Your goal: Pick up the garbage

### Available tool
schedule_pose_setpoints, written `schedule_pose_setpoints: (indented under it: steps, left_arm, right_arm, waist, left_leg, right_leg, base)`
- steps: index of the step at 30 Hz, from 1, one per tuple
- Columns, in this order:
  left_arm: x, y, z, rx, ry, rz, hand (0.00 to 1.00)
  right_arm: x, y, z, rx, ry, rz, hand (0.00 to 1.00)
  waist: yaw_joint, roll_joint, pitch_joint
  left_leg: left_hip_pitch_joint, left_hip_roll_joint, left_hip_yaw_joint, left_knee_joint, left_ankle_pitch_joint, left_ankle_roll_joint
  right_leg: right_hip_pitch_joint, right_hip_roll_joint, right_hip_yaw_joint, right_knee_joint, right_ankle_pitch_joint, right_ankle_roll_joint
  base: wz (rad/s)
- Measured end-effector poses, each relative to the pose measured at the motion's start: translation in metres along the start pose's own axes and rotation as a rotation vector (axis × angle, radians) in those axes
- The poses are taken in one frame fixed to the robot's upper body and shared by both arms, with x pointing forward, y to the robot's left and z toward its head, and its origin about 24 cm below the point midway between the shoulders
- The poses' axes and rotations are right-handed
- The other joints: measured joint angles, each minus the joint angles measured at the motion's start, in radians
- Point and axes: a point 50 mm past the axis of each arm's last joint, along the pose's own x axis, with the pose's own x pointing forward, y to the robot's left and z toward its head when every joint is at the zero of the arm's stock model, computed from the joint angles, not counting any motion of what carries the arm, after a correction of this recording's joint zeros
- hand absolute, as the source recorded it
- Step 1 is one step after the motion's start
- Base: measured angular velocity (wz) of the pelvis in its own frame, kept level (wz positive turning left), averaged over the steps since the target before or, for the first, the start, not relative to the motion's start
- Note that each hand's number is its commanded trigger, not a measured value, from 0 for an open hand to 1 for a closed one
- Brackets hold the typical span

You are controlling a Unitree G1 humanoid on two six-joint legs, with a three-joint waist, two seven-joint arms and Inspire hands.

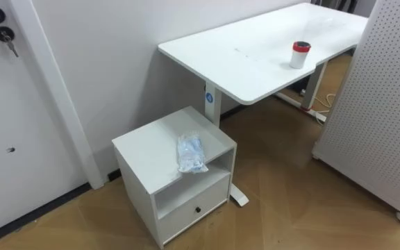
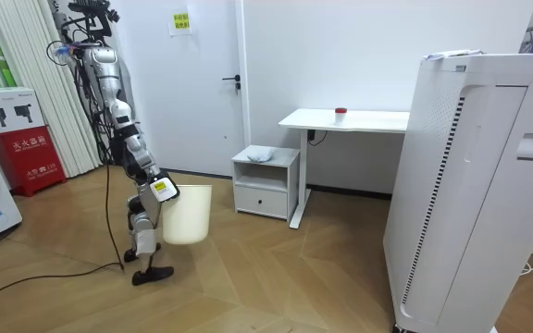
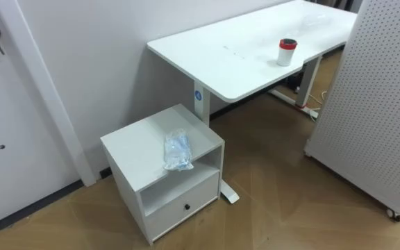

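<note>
Garbage: a crumpled clear plastic bag (image 1: 192,153) lies on top of the low white cabinet (image 1: 144,149), close to its front edge, above the open shelf.
Cabinet: it stands on the wood floor against the wall, just beside the desk leg, and you can see its drawer (image 1: 193,208) closed under the shelf.
Desk: the white desk (image 1: 248,59) carries one white cup with a red lid (image 1: 300,55), upright and well apart from the bag.
Surroundings: a white door (image 1: 5,104) is to the left of the cabinet, and a white perforated panel on casters (image 1: 380,104) is to the right.
Robot: you stand on the room view's left, well apart from the cabinet and facing it.
Right hand: your right hand (image 2: 158,190) is at the rim of a cream bin (image 2: 190,215) held low in front of you, but you cannot tell its grip from here.
</note>
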Motion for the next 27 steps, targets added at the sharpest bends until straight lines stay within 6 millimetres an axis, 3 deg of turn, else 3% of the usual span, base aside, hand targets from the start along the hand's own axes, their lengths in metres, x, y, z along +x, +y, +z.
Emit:
schedule_pose_setpoints:
  steps: [17,27]
  left_arm:
    - [-0.001,-0.001,-0.003,-0.01,0.0,0.021,0.0]
    - [-0.003,-0.005,-0.017,-0.007,0.035,0.01,0.0]
  right_arm:
    - [0.001,0.007,0.001,0.002,-0.005,0.007,1.0]
    - [0.001,0.007,-0.002,0.01,0.0,0.005,1.0]
  waist:
    - [0.002,-0.006,0.002]
    - [0.002,-0.013,0.0026]
  left_leg:
    - [0.0,-0.001,0.0,-0.002,0.0,0.0]
    - [0.0,-0.001,-0.002,0.0,0.0,0.0]
  right_leg:
    - [0.0,-0.001,0.0,-0.001,0.0,0.0]
    - [0.001,-0.001,0.0,-0.003,0.0,0.0]
  base:
    - [0.0]
    - [0.0]
